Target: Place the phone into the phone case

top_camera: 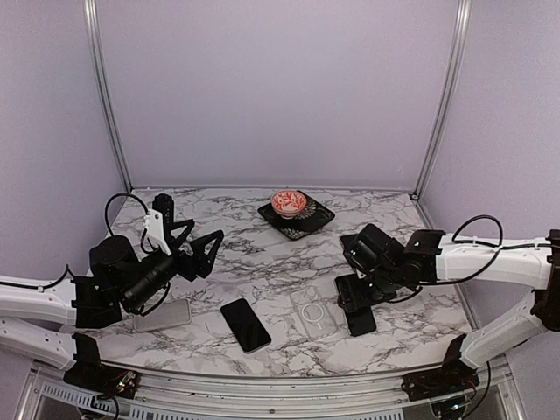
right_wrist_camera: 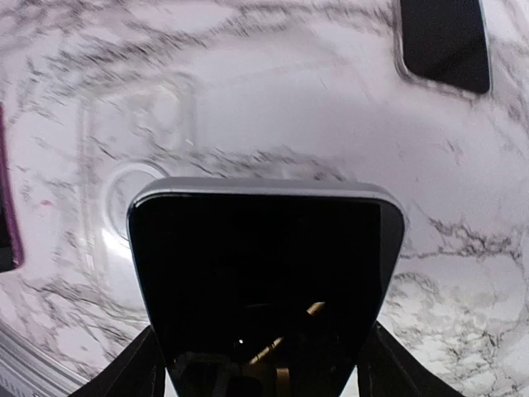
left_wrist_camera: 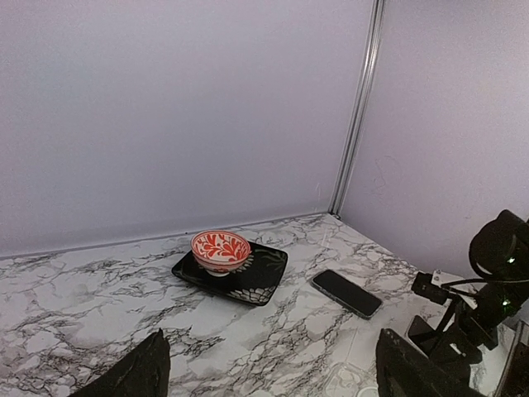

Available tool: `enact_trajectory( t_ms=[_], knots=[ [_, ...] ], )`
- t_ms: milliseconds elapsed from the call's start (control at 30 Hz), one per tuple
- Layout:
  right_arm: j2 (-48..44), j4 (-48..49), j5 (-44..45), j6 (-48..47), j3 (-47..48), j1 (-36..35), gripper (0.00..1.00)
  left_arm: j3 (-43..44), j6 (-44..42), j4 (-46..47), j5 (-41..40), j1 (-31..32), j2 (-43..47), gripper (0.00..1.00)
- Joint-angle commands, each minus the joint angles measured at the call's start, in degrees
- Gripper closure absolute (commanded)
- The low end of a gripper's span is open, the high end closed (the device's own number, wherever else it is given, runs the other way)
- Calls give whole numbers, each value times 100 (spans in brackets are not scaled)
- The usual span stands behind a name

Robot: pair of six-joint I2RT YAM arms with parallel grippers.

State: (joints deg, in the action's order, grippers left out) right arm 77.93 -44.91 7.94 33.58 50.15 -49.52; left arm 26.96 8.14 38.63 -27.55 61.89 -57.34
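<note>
Top external shows the right gripper (top_camera: 354, 296) grasping the phone (top_camera: 360, 319) just right of the clear phone case (top_camera: 311, 306), their long axes roughly parallel; right wrist puts the case down-left of the phone's edge; left wrist shows the left gripper (left_wrist_camera: 273, 347) spread, empty.

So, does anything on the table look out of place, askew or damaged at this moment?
Nothing looks spilled or broken. One odd thing: a spare dark phone lies diagonally, a little apart from the clear case on its left, while the right gripper holds another phone close to that case.
</note>
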Motion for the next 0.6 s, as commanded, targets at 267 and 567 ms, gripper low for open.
enact_trajectory(
  t_ms=[267, 567],
  knots=[
    [310, 1996, 1847, 612, 652, -1525, 72, 183, 65, -82, -88, -12, -74, 13],
    [1070, 2273, 1761, 449, 760, -1736, 74, 271, 65, -109, -78, -11, -198, 13]
  ],
)
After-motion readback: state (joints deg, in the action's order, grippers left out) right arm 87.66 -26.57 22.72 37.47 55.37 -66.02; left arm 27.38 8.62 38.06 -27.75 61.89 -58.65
